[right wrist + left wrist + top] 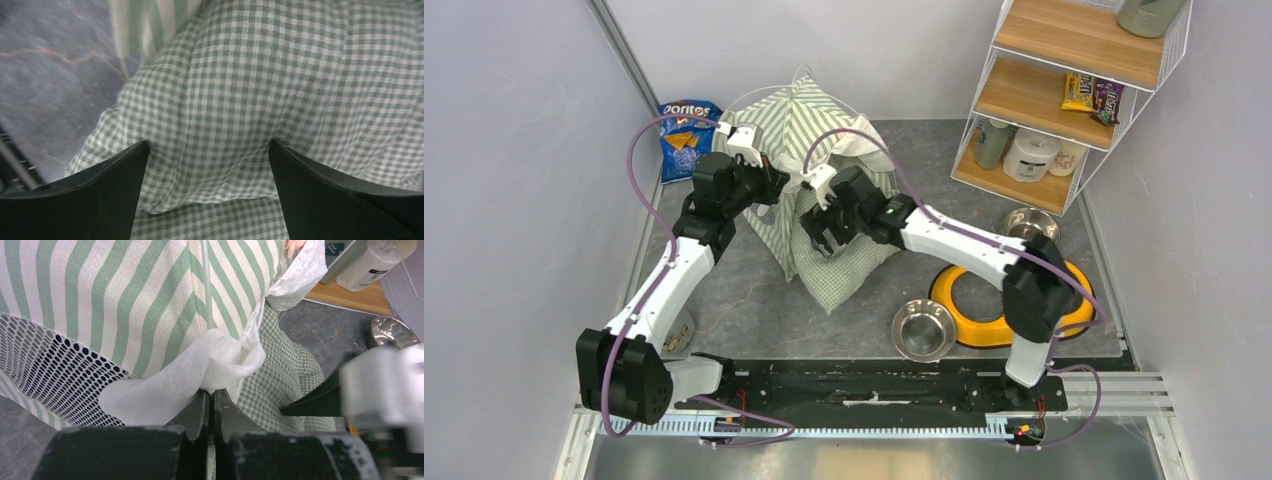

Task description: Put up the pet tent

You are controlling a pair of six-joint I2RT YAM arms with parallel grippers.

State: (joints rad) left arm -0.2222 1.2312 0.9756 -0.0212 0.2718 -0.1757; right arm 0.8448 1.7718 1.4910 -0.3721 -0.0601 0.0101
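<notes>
The pet tent, green-and-white striped, stands partly raised at the back centre. In the left wrist view its striped wall, white mesh panel and a thin pole fill the frame. My left gripper is shut on a white fabric flap at the tent's front edge. My right gripper is open, its fingers spread over the green gingham cushion that lies against the tent's front.
A Doritos bag lies at the back left. A wire shelf rack stands at the back right. A yellow double-bowl holder, a steel bowl and a second steel bowl sit to the right.
</notes>
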